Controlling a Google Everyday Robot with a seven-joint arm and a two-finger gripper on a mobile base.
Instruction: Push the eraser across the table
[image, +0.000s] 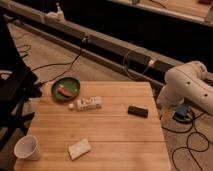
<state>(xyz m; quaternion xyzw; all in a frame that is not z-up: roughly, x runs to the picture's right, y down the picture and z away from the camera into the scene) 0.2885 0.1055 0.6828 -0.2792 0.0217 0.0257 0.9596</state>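
Eraser (137, 111), black, flat, at 3 o'clock on tabletop (100, 135); gripper (170, 104) low beyond that edge, opening impossible to tell; calls for low broadside contact, steady push toward 9 o'clock, skirting white box (89, 103).

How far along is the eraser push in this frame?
Nothing looks done: the eraser lies untouched near the right edge of the table. In hand: only the arm beside that edge; its claw is out of view. Left: the whole push.
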